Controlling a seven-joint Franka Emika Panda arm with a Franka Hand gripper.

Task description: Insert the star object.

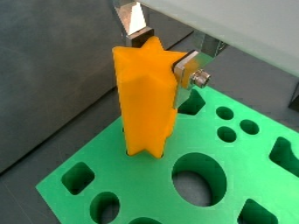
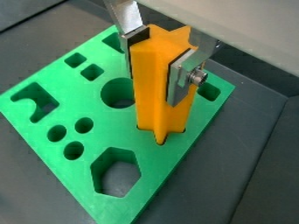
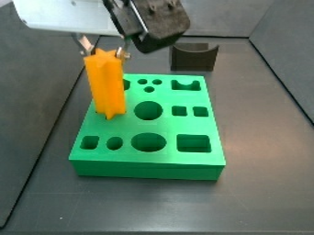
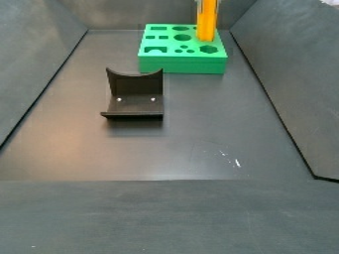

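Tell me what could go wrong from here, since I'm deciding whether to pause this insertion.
1. The star object stands upright in the gripper with its lower end at the green block; if its ridges miss the star hole's points, it could jam.
2. Pressing down while jammed might shove the block.

Gripper (image 3: 101, 46) up top clamps the star object (image 3: 106, 84), upright, lower end at the green block (image 3: 150, 128) near its left edge, possibly entering a hole. Dark grey block (image 3: 194, 57) behind on the desk (image 3: 263, 138).
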